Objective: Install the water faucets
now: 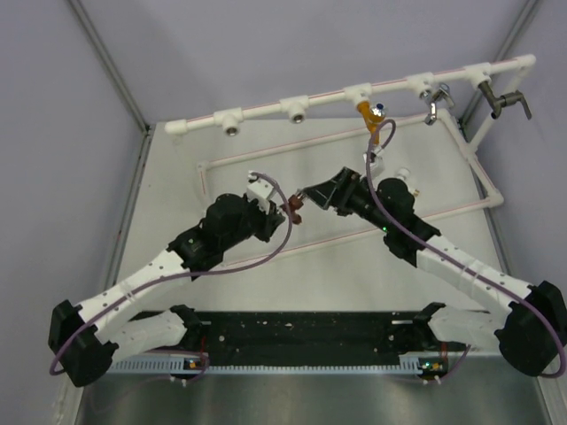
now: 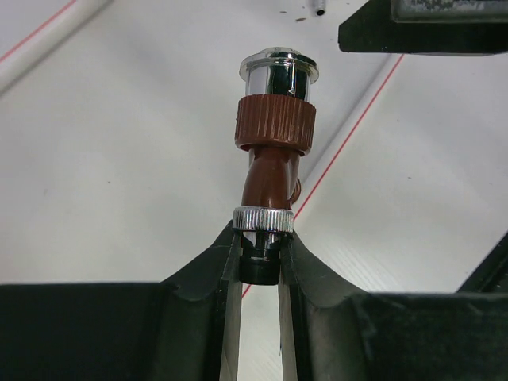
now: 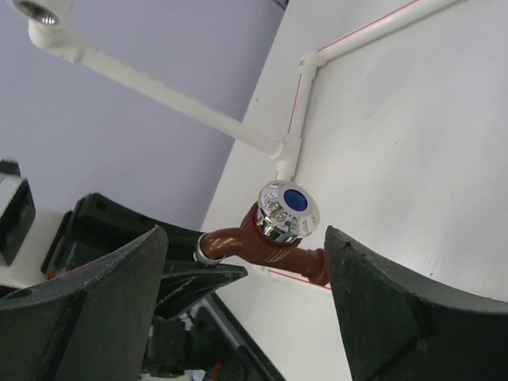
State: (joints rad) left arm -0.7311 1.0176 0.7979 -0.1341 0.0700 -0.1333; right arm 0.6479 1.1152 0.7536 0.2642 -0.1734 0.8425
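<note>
The left gripper (image 2: 260,258) pinches the reddish-brown faucet (image 2: 272,159) by its end, its body pointing outward between the parted fingers of the right gripper (image 3: 246,238).

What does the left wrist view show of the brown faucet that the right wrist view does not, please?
Only the left wrist view shows the faucet pinched by its black end in the left tool, under a knurled silver ring. Only the right wrist view shows the blue dot on the chrome cap, the right tool open either side of the faucet, and a threaded tee socket. Both show the reddish-brown body and a red-lined white pipe.
</note>
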